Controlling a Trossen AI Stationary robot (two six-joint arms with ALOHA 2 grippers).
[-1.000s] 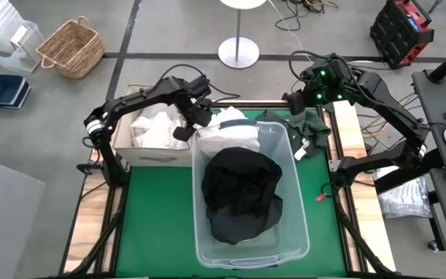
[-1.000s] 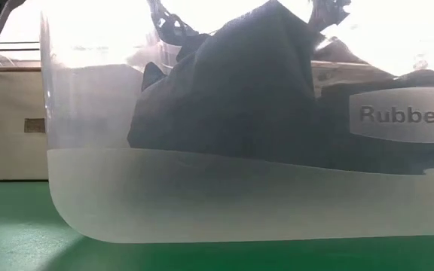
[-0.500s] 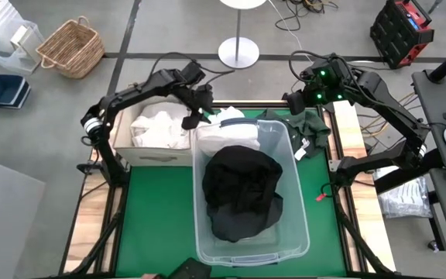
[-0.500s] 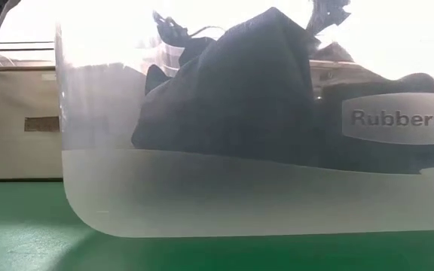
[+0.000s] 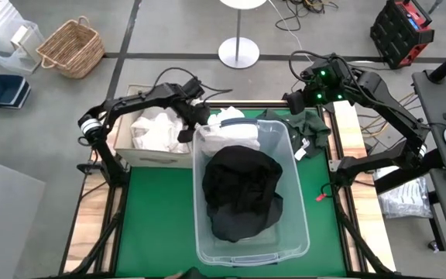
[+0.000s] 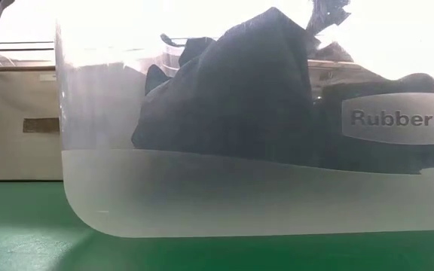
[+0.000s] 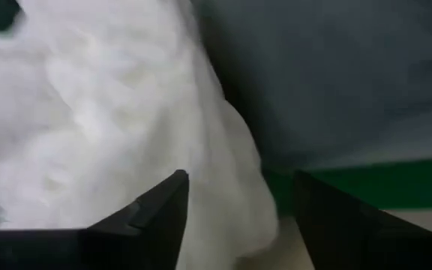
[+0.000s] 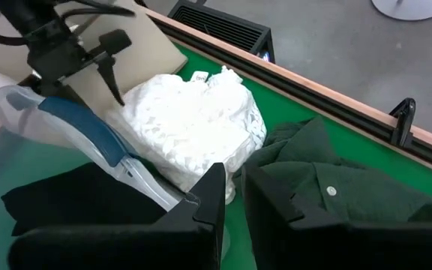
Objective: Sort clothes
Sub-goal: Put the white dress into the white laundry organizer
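Currently, the scene reads as follows.
Left gripper: the left gripper (image 5: 186, 128) hangs at the far left corner of the clear plastic tub (image 5: 299, 232), between it and the beige cardboard box (image 5: 157, 158); in the left wrist view its two dark fingers (image 7: 150, 216) stand apart with nothing between them, white fabric just beyond.
Right gripper: the right gripper (image 8: 231, 196) is above the far right of the green table mat (image 5: 153, 217), its jaws nearly closed, holding nothing.
White garment on the mat: a crumpled white lacy garment (image 8: 190, 124) lies against the tub's far wall, beside the blue handle (image 8: 81, 124).
White garments in the box: a heap of white cloth (image 5: 155, 128) fills the cardboard box.
Black garment: a bunched black garment (image 5: 240, 190) lies inside the tub; the low view shows it dark (image 6: 239, 98) through the tub's wall.
Dark green garment: a dark green buttoned shirt (image 8: 343, 187) lies on the mat just beside the white lacy garment, to the right of the tub.
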